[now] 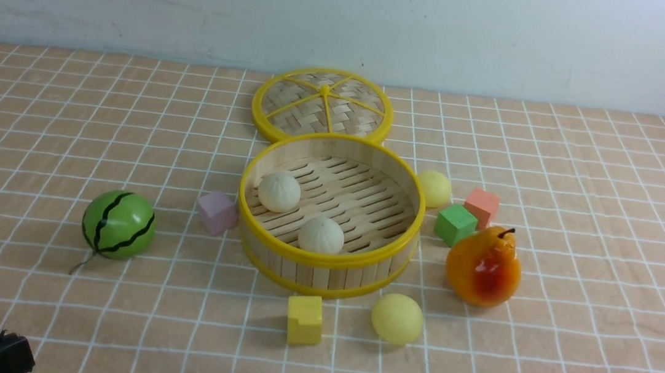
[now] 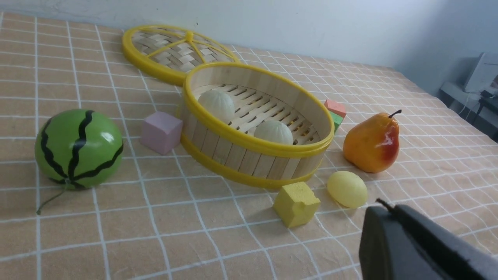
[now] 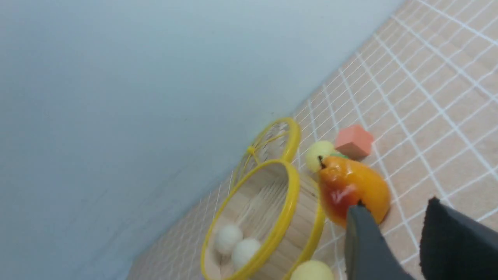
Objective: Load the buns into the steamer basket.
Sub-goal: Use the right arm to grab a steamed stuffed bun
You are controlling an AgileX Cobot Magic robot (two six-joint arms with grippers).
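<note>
The steamer basket stands mid-table with two off-white buns on its slatted floor. One pale yellow bun lies against the basket's far right side. Another rests on the cloth in front of it. My left gripper is shut and empty, raised at the near left corner, short of the front yellow bun. My right gripper shows only in its wrist view. It is open with bare cloth between the fingers, on the near side of the pear and the basket.
A flat woven lid lies behind the basket. A green striped watermelon ball sits at the left and an orange pear at the right. Cubes lie around: pink, yellow, green, salmon.
</note>
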